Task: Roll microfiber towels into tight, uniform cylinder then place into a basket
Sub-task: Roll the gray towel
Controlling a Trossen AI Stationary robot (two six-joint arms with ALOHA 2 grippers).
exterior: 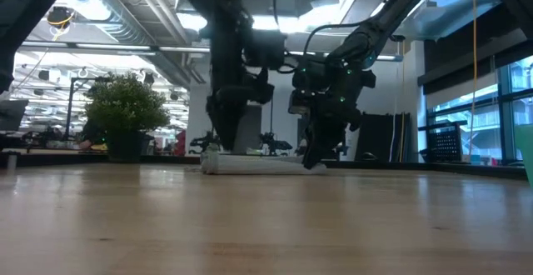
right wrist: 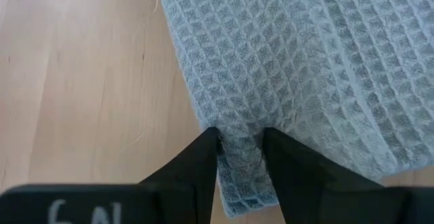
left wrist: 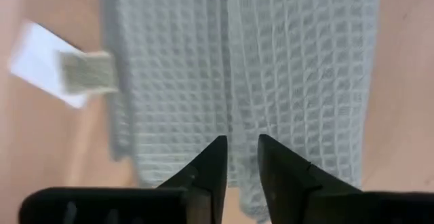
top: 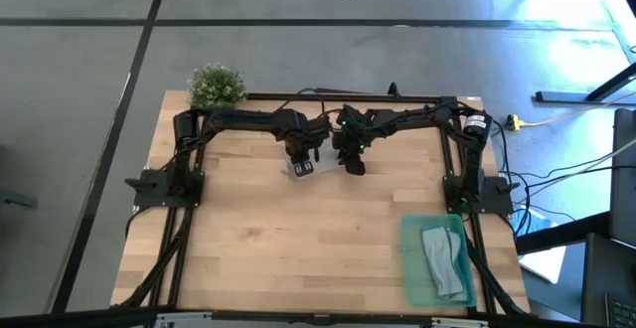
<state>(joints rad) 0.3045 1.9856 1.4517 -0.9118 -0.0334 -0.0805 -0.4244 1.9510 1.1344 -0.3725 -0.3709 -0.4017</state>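
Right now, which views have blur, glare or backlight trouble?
Left wrist view: soft throughout, the white tag beside the towel smeared. Right wrist view: sharp weave. Low view: bright ceiling lights, both arms near-silhouettes. High view: blue-white glare on the floor at the top right corner.

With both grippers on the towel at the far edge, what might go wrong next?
1. The left gripper has its fingers parted over the grey towel, so that end may unroll.
2. The right gripper is still open around only a corner fold; pulling could skew the roll.
3. The basket sits far off, so carrying risks loosening.
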